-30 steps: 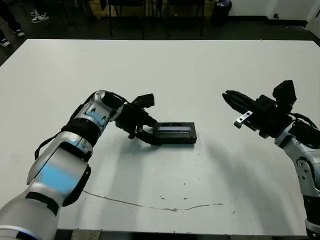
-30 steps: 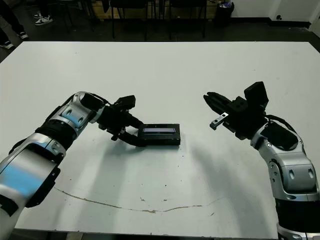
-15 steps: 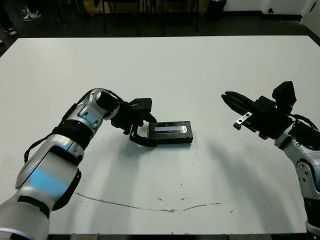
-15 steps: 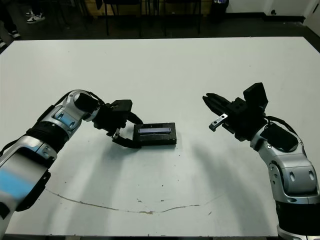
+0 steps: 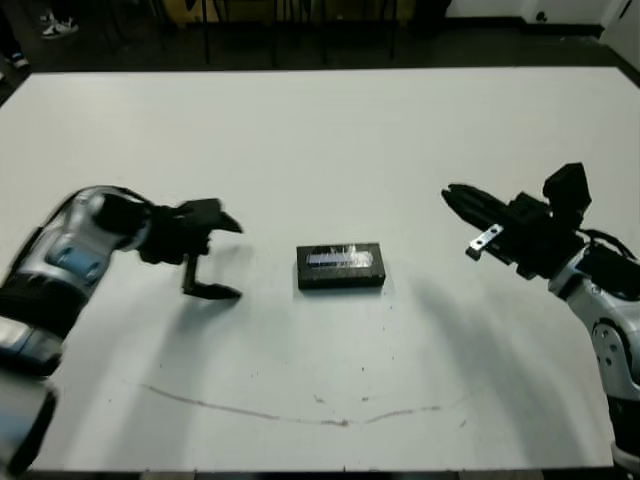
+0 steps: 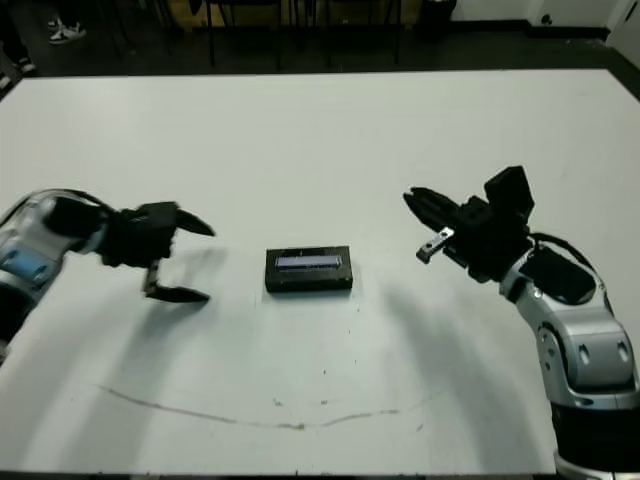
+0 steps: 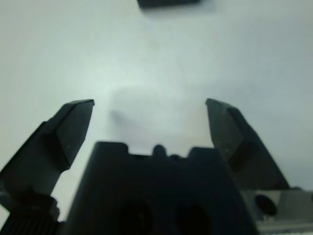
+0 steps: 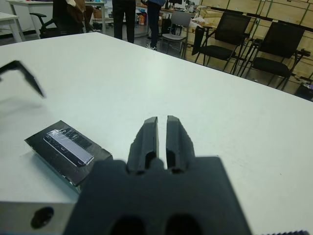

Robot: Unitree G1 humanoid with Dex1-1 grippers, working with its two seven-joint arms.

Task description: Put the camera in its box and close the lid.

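I'm seeing the flat black rectangular box (image 5: 341,266) with the silvery-strip lid (image 6: 309,262) on, lying crosswise between both arms; my left gripper (image 5: 212,258), fingers spread wide and empty, is pointing at its short end and sitting nearer; right gripper (image 5: 450,195), fingers pressed together, is hovering farther off

Black chairs (image 8: 279,51) and standing people (image 8: 124,14) line the room beyond the white table (image 5: 330,140).

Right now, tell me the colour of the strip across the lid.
Pale silvery-grey, on the black lid; the right wrist view shows it best.
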